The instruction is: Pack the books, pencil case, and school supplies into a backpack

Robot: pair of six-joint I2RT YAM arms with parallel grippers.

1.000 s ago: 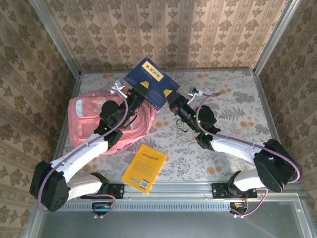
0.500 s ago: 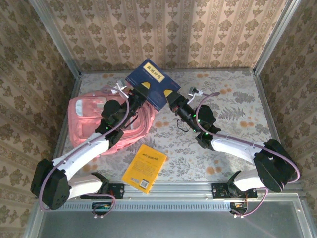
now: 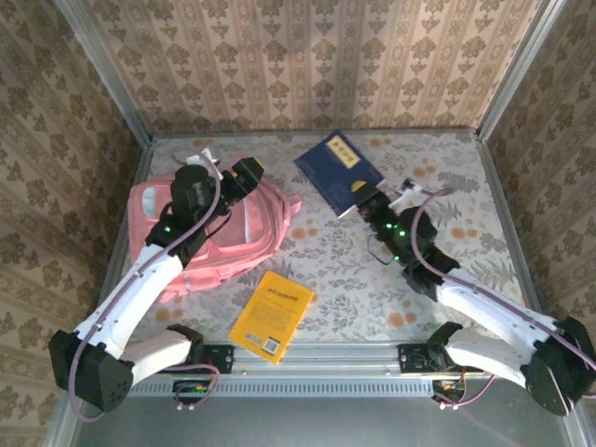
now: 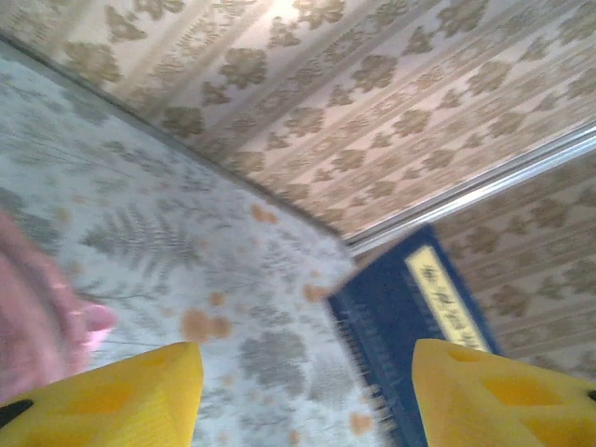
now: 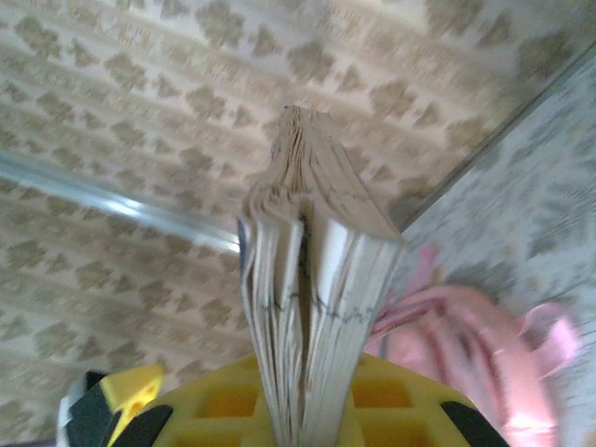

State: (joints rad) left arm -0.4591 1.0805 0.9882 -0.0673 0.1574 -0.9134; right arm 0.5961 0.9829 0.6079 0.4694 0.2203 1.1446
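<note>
The navy book (image 3: 338,170) with its yellow label hangs tilted above the back of the table, and my right gripper (image 3: 367,199) is shut on its near corner. In the right wrist view its page edges (image 5: 312,270) stand up out of that gripper (image 5: 307,410). My left gripper (image 3: 249,170) hovers open over the top of the pink backpack (image 3: 209,228), with nothing between its yellow fingers (image 4: 140,391). The left wrist view has the navy book (image 4: 410,317) off to the right. The yellow book (image 3: 272,315) lies flat near the front edge. The pencil case and school supplies are out of view.
A metal rail (image 3: 307,356) runs along the table's front edge. Patterned walls (image 3: 307,56) close in the back and both sides. Bare floral tabletop (image 3: 326,251) lies between the backpack and my right arm.
My left gripper has let go of the navy book, opened and swung left over the backpack. The right arm has carried the book to the right, away from the backpack.
</note>
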